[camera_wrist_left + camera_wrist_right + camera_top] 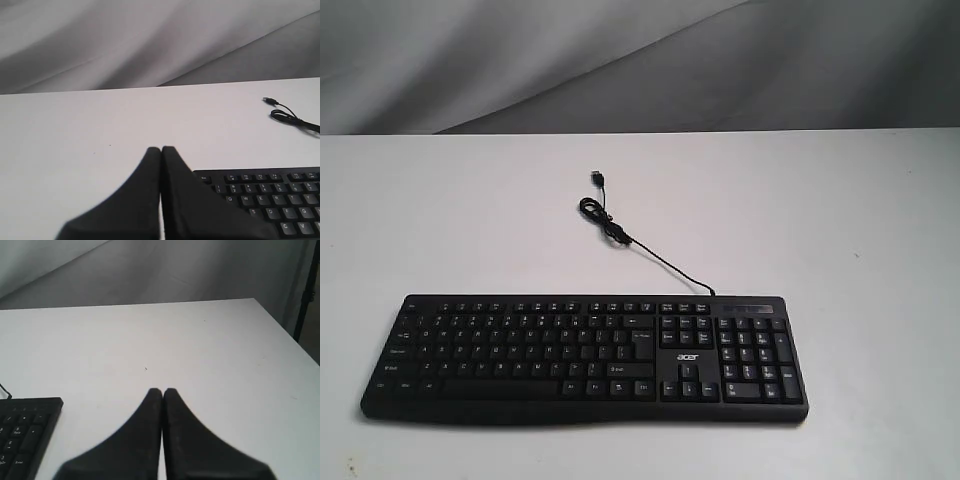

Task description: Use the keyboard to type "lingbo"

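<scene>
Keyboard (585, 357) lies flat on the near side of your matte white table (840, 210); wide black plastic, white legends, number pad at right; thin cable (650, 255) loops behind it, plug lying loose; wrinkled grey cloth (620, 60) at back; your left gripper (161, 150) and right gripper (162, 391) show tapered black fingers pressed together, gripping nothing, one off each keyboard end.

A staged test bench, of the lab or studio kind. A plain white table (470, 220) stands before a creased grey cloth backdrop (620, 60) hung along its far edge, and a black stand pole (306, 290) rises beyond one side. The keyboard (585, 355) lies near, its cable's plug (596, 177) loose on the tabletop.
</scene>
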Tool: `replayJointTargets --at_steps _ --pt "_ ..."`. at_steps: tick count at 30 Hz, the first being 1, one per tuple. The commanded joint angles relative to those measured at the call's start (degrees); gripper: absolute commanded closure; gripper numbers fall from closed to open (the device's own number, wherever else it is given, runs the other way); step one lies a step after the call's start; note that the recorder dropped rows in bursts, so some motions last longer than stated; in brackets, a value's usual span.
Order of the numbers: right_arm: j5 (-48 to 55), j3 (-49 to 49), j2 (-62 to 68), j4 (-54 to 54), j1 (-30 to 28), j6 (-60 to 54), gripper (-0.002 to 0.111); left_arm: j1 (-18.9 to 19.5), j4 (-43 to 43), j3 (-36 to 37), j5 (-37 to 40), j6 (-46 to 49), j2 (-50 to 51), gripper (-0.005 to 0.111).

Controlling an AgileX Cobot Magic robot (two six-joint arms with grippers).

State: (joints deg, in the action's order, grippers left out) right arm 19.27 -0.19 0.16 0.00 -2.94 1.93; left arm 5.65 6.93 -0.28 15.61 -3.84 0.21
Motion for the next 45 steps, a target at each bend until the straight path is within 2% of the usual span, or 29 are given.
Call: replayJointTargets --at_steps 1,2,4,6,9,10,12,14,15,20,24,28,32,35,38,43,45 --pt "-6.7 0.2 -0.2 -2.2 -0.5 -0.1 0.108 0.1 -0.2 0.3 -0.4 -0.1 -0.2 0.106" --pt "-14.2 0.2 -0.2 -0.8 -0.5 -0.1 0.108 0.1 -0.2 0.3 -0.4 -0.1 -0.2 0.106" --pt "-21.9 0.2 -0.2 -0.8 -0.5 -0.1 0.108 0.1 -0.2 0.3 -0.4 -0.1 -0.2 0.106" --pt "-26.6 0.2 -0.2 -0.8 -0.5 0.1 0.108 0.1 -0.2 0.3 -0.4 -0.1 -0.2 0.106" --pt "-27.9 0.2 -0.2 -0.8 -0.5 0.1 0.108 0.1 -0.2 0.3 -0.4 -0.1 -0.2 0.106" --pt "-35.3 0.2 -0.2 -0.6 -0.5 -0.1 0.108 0.1 -0.2 0.3 -0.4 -0.1 -0.2 0.106" --pt "-49.1 0.2 -0.2 2.5 -0.5 10.1 0.108 0.1 -0.2 0.3 -0.4 -0.1 -0.2 0.106" --pt "-54.9 0.2 -0.2 1.6 -0.5 14.8 0.108 0.1 -0.2 0.3 -0.4 -0.1 -0.2 0.106" --pt "-53.0 -2.0 0.5 0.9 -0.5 17.9 0.108 0.1 -0.2 0.3 -0.4 -0.1 -0.2 0.106" --pt "-29.4 -20.0 18.8 -3.8 -0.5 21.3 0.108 0.1 -0.2 0.3 -0.4 -0.1 -0.2 0.106" --pt "-21.9 -33.0 37.1 -8.4 0.5 22.3 0.108 0.1 -0.2 0.3 -0.4 -0.1 -0.2 0.106" --pt "-10.7 -46.0 55.2 -13.1 5.4 20.5 0.108 0.1 -0.2 0.3 -0.4 -0.1 -0.2 0.106" --pt "2.4 -58.3 72.9 -12.1 11.6 8.8 0.108 0.1 -0.2 0.3 -0.4 -0.1 -0.2 0.106" --pt "9.9 -66.6 84.6 -5.9 15.2 -6.9 0.108 0.1 -0.2 0.3 -0.4 -0.1 -0.2 0.106" --pt "12.8 -71.7 94.8 8.7 18.1 -25.6 0.108 0.1 -0.2 0.3 -0.4 -0.1 -0.2 0.106" --pt "21.6 -78.1 108.8 42.5 23.1 -65.0 0.108 0.1 -0.2 0.3 -0.4 -0.1 -0.2 0.106" --pt "26.7 -79.9 112.5 50.1 25.3 -73.2 0.108 0.1 -0.2 0.3 -0.4 -0.1 -0.2 0.106"
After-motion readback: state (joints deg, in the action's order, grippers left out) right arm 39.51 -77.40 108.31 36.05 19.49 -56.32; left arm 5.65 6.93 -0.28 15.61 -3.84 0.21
